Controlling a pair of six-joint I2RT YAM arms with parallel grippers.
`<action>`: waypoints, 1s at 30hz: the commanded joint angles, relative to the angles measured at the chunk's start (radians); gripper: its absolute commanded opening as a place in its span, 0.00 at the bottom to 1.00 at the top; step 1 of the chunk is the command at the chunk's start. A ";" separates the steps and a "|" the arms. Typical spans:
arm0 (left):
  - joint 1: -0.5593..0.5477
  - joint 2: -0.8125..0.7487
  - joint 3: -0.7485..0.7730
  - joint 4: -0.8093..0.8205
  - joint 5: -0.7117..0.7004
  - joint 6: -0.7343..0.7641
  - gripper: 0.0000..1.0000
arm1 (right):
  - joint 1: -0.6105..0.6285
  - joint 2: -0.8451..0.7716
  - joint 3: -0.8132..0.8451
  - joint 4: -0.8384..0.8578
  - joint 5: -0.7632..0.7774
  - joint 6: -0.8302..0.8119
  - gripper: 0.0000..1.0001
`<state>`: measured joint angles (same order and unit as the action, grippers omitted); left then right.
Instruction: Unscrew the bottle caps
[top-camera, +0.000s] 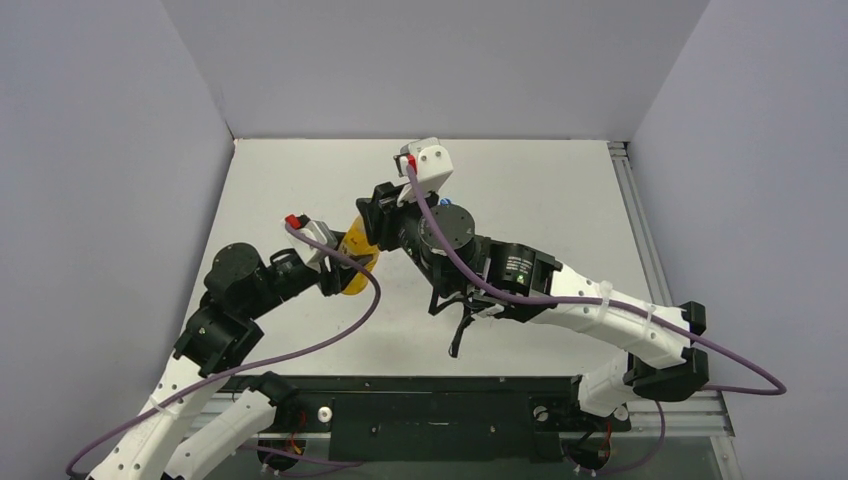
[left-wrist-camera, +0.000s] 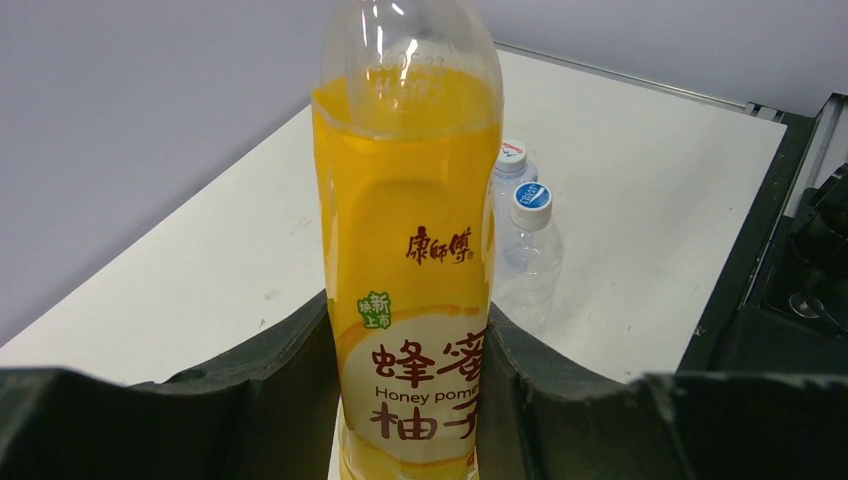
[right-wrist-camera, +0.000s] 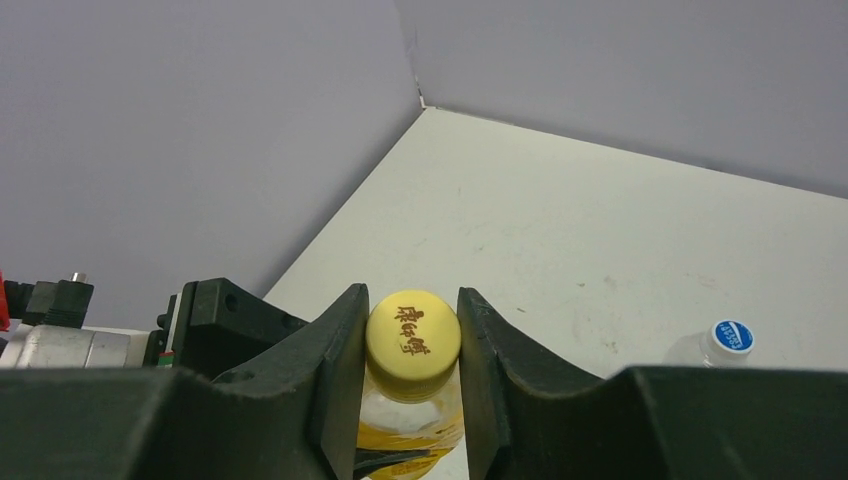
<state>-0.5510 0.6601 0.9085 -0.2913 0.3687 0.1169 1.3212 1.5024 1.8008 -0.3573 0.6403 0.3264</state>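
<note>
Right end effector (right-wrist-camera: 412, 312) snug around the yellow cap (right-wrist-camera: 413, 342)

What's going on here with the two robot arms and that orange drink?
The left hand grips the honey pomelo drink bottle around its body. The right hand is shut on the yellow cap from both sides; the cap is on the bottle, not yet unscrewed. Two clear bottles stand on the table behind, caps on, untouched.
</note>
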 joint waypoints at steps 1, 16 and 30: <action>-0.004 0.008 0.009 0.051 -0.010 -0.004 0.00 | -0.051 -0.088 -0.065 0.087 -0.142 0.061 0.04; -0.004 0.008 0.057 0.098 0.365 -0.188 0.00 | -0.099 -0.251 -0.264 0.208 -0.571 -0.065 0.00; -0.004 0.065 0.101 0.190 0.736 -0.447 0.00 | -0.111 -0.348 -0.310 0.143 -0.868 -0.187 0.00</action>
<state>-0.5529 0.7227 0.9623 -0.1810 0.9752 -0.2459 1.2179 1.1683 1.4944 -0.1825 -0.1173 0.2047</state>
